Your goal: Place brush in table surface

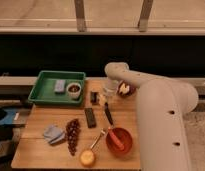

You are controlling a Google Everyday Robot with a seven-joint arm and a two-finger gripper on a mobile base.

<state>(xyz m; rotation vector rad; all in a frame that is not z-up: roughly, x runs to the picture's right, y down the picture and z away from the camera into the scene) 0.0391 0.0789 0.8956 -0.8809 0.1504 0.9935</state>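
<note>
The gripper [108,96] is seen low over the table surface [41,117], just above the far end of the brush [108,115]; whether anything is grasped cannot be told. The brush is laid flat beside the black block [90,117]; bare wood is seen along the left edge

On the table surface [38,116] are laid a green tray [42,93], black block [90,117], brush [108,115], red bowl [119,140], spoon [98,140], grapes [72,135] and blue cloth [54,134]; the gripper [109,96] is held over its far side.
</note>
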